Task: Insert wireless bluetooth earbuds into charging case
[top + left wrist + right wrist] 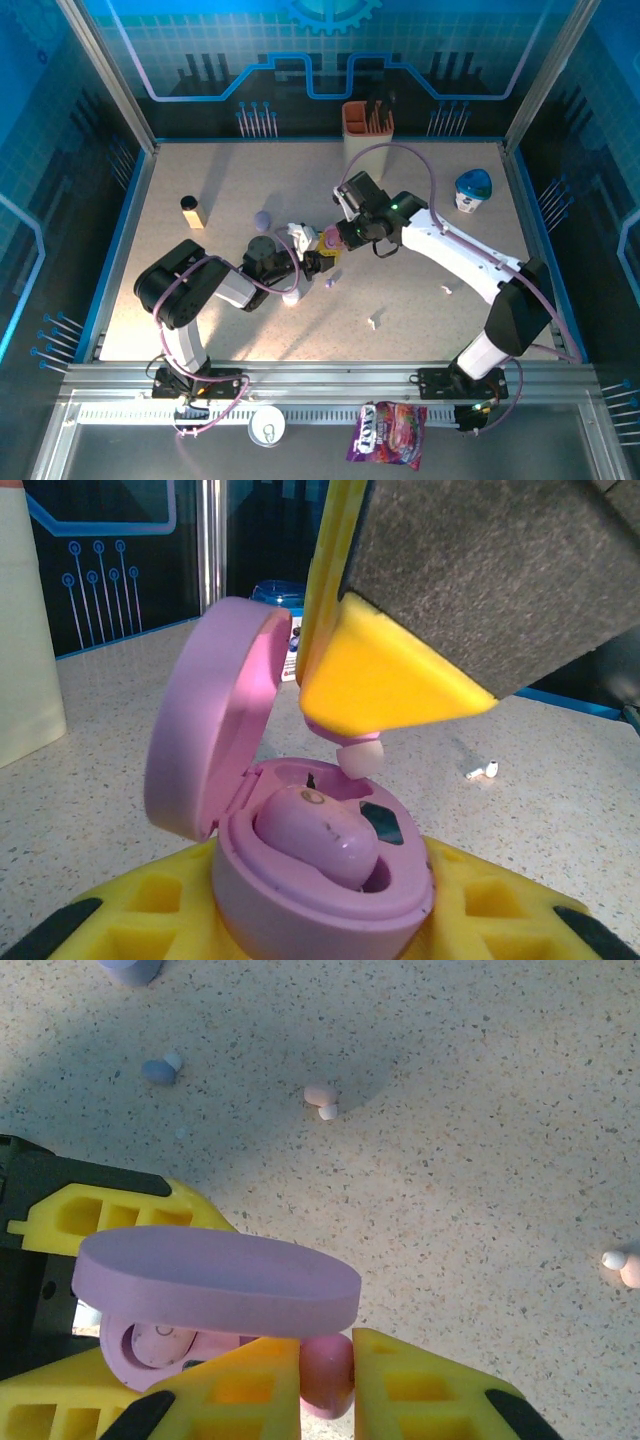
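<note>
The left gripper (310,262) clamps the base of the open pink pebble-shaped plastic charging case (320,905), with one pink earbud (315,830) seated inside. Just above the free socket (382,822), the right gripper (328,1388) pinches a second pink earbud (326,1360), mostly hidden between its yellow fingers (425,1390).

- A speckled beige worktop (230,170), edged in blue, lies inside an enclosure.
- The back wall (420,50) is blue, with a grid, circuit-like lines and a gear motif (335,12) at its top.
- Slanting aluminium posts (105,70) stand at the back corners.
- The side panels (40,200) look translucent, though glare makes that uncertain.
- A slotted metal rail (330,378) runs along the near edge.
- Soft shadows fall across the worktop.
</note>
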Motion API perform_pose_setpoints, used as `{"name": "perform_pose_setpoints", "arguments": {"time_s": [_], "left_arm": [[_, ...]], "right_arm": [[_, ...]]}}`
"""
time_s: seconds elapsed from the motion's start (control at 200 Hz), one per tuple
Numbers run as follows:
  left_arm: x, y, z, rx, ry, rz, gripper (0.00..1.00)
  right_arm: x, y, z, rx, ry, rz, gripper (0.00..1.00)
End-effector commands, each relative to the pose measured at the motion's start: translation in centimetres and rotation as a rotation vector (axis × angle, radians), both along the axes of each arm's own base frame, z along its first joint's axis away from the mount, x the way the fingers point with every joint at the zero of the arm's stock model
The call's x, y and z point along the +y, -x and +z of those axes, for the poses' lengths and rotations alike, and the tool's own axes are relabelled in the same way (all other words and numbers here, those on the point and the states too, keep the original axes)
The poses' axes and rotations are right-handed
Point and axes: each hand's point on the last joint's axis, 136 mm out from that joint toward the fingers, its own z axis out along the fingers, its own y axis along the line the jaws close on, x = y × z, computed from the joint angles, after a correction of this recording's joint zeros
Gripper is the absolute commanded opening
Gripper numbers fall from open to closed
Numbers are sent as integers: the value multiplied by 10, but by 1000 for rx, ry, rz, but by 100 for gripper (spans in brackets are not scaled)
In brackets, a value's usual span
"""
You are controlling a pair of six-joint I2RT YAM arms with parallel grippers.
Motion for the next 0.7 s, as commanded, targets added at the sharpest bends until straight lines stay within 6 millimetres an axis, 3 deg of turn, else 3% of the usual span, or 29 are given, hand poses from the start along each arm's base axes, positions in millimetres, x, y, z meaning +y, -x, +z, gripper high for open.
{"name": "perform_pose_setpoints", "arguments": {"time_s": [0.0,0.415,0.695], "left_arm": [[1,1,7,-29,14,-3,32],[0,1,5,-22,12,-8,32],[1,1,12,-30,24,-4,32]], "right_arm": [[14,-2,8,-17,-25,31,16],[19,-5,5,-22,-36,29,15],[20,-1,1,-1,-34,41,22]]}}
